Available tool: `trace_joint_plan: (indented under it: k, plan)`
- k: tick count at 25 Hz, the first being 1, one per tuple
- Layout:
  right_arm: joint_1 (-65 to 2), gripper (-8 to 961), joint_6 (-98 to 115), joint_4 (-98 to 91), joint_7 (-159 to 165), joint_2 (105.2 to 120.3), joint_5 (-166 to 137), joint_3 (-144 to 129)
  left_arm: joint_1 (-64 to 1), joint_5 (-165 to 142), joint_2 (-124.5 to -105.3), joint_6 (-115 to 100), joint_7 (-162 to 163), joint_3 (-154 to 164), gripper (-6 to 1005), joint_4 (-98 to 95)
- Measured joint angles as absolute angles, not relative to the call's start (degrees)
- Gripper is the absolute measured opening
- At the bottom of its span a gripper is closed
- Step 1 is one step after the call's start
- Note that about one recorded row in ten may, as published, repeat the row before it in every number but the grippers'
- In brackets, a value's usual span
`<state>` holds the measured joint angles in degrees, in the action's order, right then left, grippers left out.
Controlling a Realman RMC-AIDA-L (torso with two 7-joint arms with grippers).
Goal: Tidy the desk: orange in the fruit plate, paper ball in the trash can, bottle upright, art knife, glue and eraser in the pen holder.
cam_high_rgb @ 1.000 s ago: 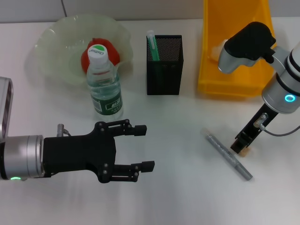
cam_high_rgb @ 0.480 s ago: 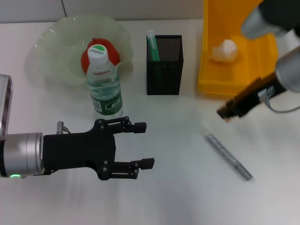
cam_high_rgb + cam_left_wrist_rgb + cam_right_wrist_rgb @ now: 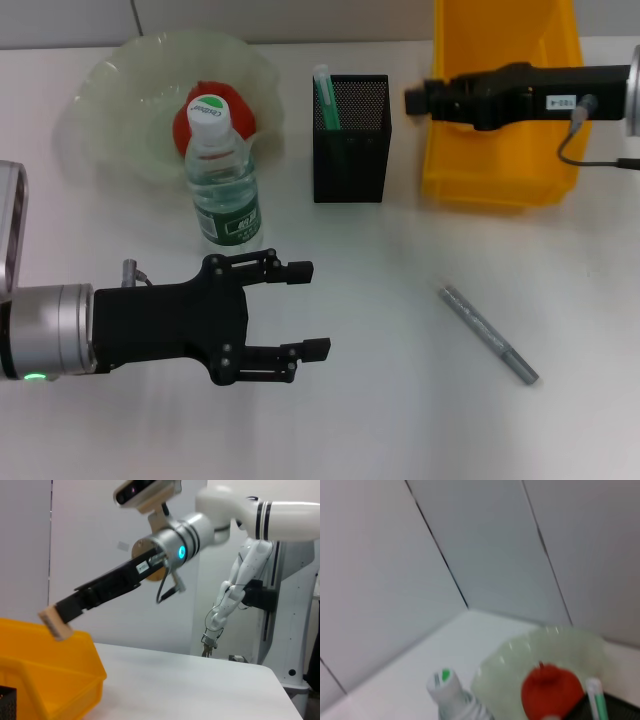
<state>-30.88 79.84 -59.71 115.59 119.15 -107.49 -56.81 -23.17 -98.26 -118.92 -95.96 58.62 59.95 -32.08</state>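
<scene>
At the left, the left gripper (image 3: 300, 311) hovers low over bare white desk (image 3: 380, 420), its black fingers spread wide and holding nothing, with the clear ribbed plastic bottle (image 3: 222, 180) standing upright just behind it and the wavy translucent fruit plate (image 3: 120, 90) beyond that, the round red-orange fruit (image 3: 185, 125) lying in it. Mid-desk, the square black mesh pen holder (image 3: 350, 150) holds a green-capped glue stick (image 3: 325, 95), with open desk in front reaching to the slim grey art knife (image 3: 487, 333) lying flat. At the right, the right gripper (image 3: 415, 100) reaches level across the glossy yellow trash bin (image 3: 500, 170), its tip beside the holder's rim, pinching a small tan eraser block (image 3: 54, 622).
</scene>
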Motion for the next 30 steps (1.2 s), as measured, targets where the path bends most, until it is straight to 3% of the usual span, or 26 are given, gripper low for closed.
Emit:
trace_joint_plan:
  k: [11,30]
  plan:
    - [-35.6,259,69.6,-35.7,82.7,119.43,-90.9,-57.3,-23.3,-98.3,-118.99,-95.9,58.6,60.2,799,-32.1]
    - [-38.2,281,64.3,-29.8,74.9,119.55,-90.8,-57.4,-23.0,-98.3,-119.0,-96.2,58.7,60.3,799,-32.0]
